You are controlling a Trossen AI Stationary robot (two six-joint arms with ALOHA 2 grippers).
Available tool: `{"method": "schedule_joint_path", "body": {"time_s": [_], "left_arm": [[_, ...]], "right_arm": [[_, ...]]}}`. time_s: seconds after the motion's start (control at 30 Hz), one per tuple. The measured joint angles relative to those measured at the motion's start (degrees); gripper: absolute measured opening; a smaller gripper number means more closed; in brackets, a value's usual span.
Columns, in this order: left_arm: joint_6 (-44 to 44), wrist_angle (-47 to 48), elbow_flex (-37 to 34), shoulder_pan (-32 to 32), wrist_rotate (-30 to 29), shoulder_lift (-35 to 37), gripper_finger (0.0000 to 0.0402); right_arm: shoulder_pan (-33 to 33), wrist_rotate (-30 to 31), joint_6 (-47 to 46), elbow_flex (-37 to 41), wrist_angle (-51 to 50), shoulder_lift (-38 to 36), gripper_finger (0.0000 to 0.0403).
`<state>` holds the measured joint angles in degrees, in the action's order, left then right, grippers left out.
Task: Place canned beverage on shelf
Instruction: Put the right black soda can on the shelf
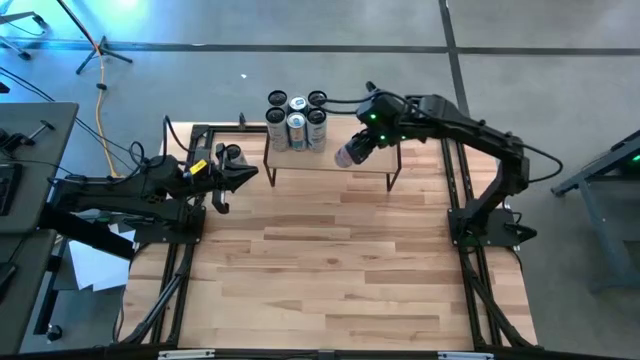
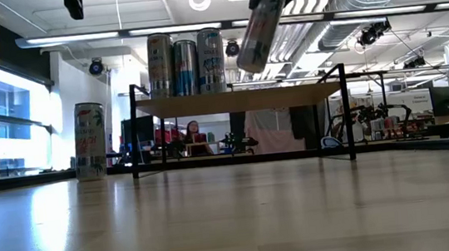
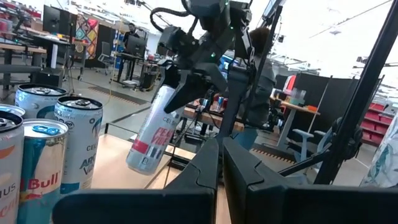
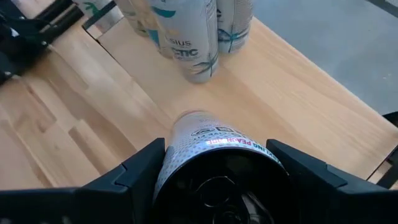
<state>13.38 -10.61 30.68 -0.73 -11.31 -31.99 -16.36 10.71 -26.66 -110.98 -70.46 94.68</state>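
Observation:
My right gripper (image 1: 362, 143) is shut on a silver canned beverage with a red and white label (image 1: 350, 153), held tilted above the shelf's bare right part (image 1: 345, 172). The shelf (image 2: 239, 100) is a light-wood board on black legs at the table's far side. Several cans (image 1: 297, 122) stand upright on its left end. My left gripper (image 1: 245, 175) hovers shut just left of the shelf, touching nothing. My right gripper pinches the can near its top end (image 4: 214, 146) between its two fingers (image 4: 140, 168), one on each side of the round wall. The fingers slant down from the table's right and far side. The can (image 2: 260, 30) hangs tilted, bottom end lowest, clear of the shelf.
Another tall can (image 2: 91, 141) stands on the tabletop left of the shelf. The standing cans (image 4: 193, 37) fill the shelf's left end; the board (image 4: 280, 81) is bare to their right. The near half of the table (image 1: 340, 280) is free.

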Motion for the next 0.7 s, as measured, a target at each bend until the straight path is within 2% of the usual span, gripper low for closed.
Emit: {"method": "schedule_joint_path", "body": {"time_s": [0.23, 0.37, 0.57, 0.7], "left_arm": [[0.09, -0.45, 0.0, 0.0, 0.0, -0.02, 0.0], [1.52, -3.42, 0.62, 0.01, -0.45, -3.24, 0.0], [1.91, -0.48, 4.95, 1.23, 0.0, -16.07, 0.0], [-2.42, -1.01, 9.88, 3.05, -4.64, -25.28, 0.0]], "right_arm": [[-1.38, 1.25, 0.16, 0.02, -1.0, 0.23, 0.0243], [-1.71, 1.35, 1.22, 0.02, -3.38, 0.24, 0.0243], [-1.66, 1.6, 1.49, 0.02, -3.77, 0.36, 0.0243], [-1.85, 1.89, 0.9, 0.01, -5.22, 0.36, 0.0243]]}}
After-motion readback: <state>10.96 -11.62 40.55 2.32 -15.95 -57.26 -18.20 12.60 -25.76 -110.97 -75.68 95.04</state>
